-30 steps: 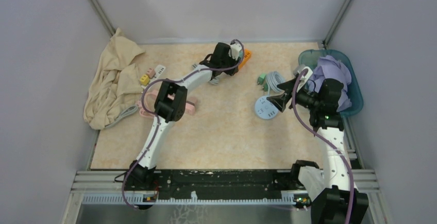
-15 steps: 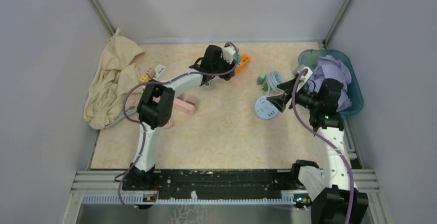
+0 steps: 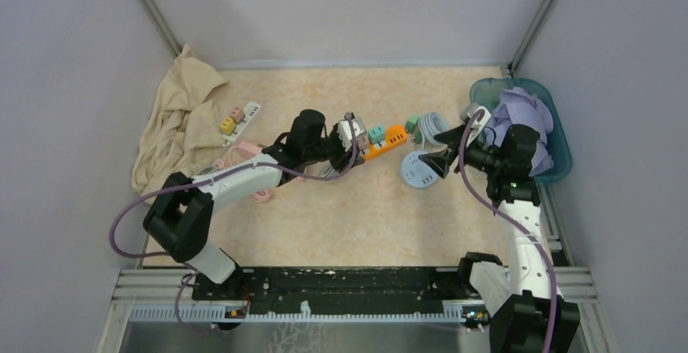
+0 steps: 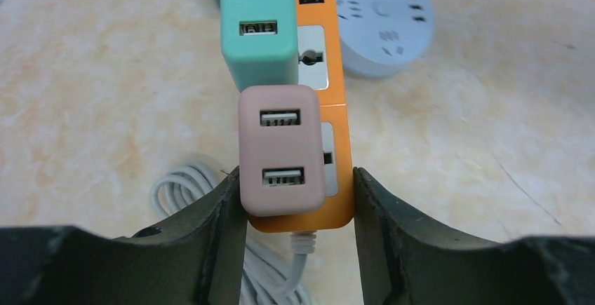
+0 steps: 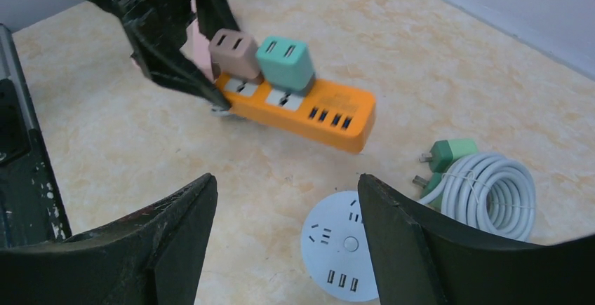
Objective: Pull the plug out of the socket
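no readable text, no labels, no numbers

Pink plug [image 5: 234, 54] in orange socket [image 5: 295, 109]

Pink plug [image 4: 281, 151], teal plug [image 4: 258, 28] — in orange strip [image 4: 335, 210].

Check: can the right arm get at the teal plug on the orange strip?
Probably yes. The teal plug faces the open right fingers with only table between; the left fingers close round the orange strip at its far end, with the pink plug between them.
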`<control>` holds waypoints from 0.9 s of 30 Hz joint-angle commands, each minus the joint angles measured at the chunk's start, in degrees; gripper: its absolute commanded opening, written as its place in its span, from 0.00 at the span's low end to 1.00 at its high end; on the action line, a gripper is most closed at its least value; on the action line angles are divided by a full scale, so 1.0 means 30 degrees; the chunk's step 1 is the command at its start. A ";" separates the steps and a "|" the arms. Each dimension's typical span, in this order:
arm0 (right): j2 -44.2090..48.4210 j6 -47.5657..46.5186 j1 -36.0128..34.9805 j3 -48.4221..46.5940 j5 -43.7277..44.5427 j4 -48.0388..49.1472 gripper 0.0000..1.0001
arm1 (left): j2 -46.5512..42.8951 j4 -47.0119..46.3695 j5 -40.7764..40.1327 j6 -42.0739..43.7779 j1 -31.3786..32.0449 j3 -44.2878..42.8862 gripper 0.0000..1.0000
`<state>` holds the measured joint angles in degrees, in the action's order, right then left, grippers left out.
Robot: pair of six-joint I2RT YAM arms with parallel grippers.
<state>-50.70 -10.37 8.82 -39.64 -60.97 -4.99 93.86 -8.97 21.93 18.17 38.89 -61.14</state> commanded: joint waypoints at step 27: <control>-0.0005 -1.2896 0.0144 0.0839 -0.8561 -0.6472 0.72 | -0.3186 -0.4880 0.1682 0.1955 0.5158 1.0606 0.10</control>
<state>-50.76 -35.31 8.82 -37.67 -80.84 -17.28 81.97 -16.62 27.09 25.43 53.91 -29.78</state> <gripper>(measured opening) 0.717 0.559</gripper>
